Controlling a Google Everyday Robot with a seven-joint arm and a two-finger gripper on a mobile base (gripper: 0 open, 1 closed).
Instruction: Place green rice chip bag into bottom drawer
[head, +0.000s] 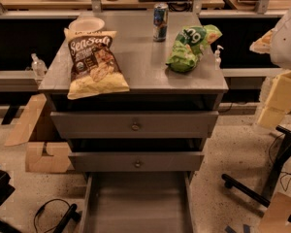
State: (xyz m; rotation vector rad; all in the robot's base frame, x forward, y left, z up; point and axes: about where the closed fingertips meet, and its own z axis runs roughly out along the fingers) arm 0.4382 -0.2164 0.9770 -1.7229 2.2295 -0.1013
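Note:
The green rice chip bag (191,46) lies on the right side of the grey cabinet top (140,62), shiny green with white lettering and a yellowish corner. The bottom drawer (138,205) is pulled out at the front of the cabinet, a wide grey tray with a bare flat floor. My gripper (264,41) is at the right edge of the view, on the white arm (287,33). It hangs beside the cabinet, to the right of the bag and apart from it, holding nothing that I can see.
A yellow-and-brown Sea Salt chip bag (94,64), a white plate (86,24) and a drink can (160,22) are on the cabinet top. The two upper knobbed drawers (136,125) are slightly open. Cardboard (39,140) lies left, chair legs (262,188) right, cables on the floor.

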